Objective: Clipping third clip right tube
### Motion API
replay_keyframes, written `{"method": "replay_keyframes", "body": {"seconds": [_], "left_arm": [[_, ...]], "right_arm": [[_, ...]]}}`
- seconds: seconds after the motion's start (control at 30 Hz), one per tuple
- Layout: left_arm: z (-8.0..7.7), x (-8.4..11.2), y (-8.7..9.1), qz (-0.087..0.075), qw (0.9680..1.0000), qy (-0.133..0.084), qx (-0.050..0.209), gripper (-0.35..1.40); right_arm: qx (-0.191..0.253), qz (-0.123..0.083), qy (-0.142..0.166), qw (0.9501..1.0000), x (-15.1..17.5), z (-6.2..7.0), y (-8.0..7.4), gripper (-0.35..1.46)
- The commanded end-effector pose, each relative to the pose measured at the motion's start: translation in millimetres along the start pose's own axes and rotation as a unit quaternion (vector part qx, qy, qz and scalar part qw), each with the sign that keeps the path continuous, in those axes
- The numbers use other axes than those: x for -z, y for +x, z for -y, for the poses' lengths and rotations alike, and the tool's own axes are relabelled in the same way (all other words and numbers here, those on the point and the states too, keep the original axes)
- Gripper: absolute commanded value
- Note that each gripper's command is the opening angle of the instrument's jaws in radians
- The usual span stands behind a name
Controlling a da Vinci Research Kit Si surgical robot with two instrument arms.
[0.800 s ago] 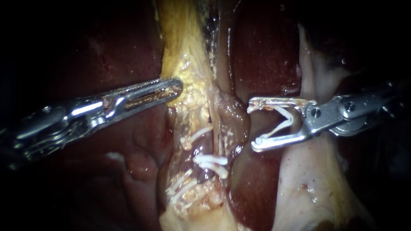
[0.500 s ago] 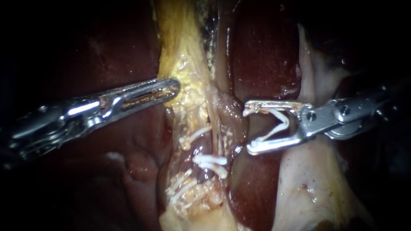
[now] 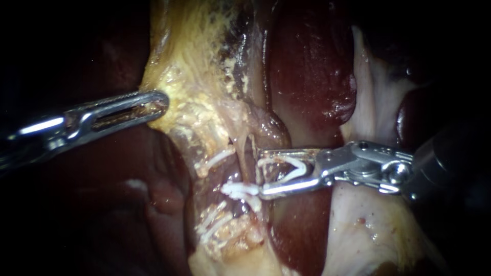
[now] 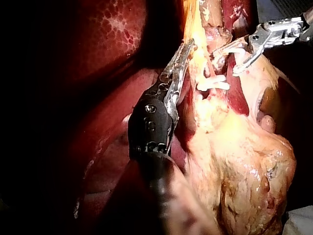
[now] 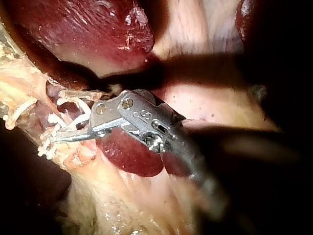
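Observation:
My left instrument [image 3: 161,103] comes in from the left, its jaws shut on the edge of the yellowish fatty tissue [image 3: 197,110] and holding it out to the left. From the right, my right instrument [image 3: 261,173] carries an open white clip [image 3: 286,171] between jaws that stand apart. Its tips reach the thin pale right tube [image 3: 251,151], just above an earlier white clip [image 3: 239,189]. Three more clips [image 3: 215,158] [image 3: 212,223] sit on the left tube. The right wrist view shows the jaws [image 5: 56,117] against the strands. The left wrist view shows both instruments [image 4: 187,48] [image 4: 227,61].
Dark red liver [image 3: 307,76] lies behind and to the right of the tubes. A pale sheet of tissue [image 3: 368,225] runs under the right instrument's shaft. More liver [image 3: 153,194] sits in shadow at the lower left.
The right instrument has moved left and down onto the right tube, its jaws now narrower. The left instrument has drawn the yellowish tissue further left, stretching the tubes.

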Motion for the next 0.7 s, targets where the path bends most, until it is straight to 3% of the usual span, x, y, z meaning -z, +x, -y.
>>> {"method": "replay_keyframes", "body": {"seconds": [0.03,0.3,0.47,0.7], "left_arm": [[0.2,0.1,0.0,0.000,1.0000,-0.001,0.000,-0.35],[0.8,0.5,-0.1,0.002,1.0000,-0.002,-0.002,-0.35],[0.7,0.6,-0.1,0.002,1.0000,-0.001,-0.002,-0.35],[0.0,0.6,-0.2,0.002,1.0000,-0.001,-0.003,-0.35]], "right_arm": [[-0.002,0.001,-0.002,1.0000,-0.3,-0.2,0.0,0.60],[-0.016,0.007,0.015,0.9997,-3.7,-1.0,0.4,0.60],[-0.035,-0.015,0.074,0.9965,-4.6,-0.1,0.2,0.58],[-0.075,-0.025,0.133,0.9880,-4.6,1.7,0.7,0.53]]}}
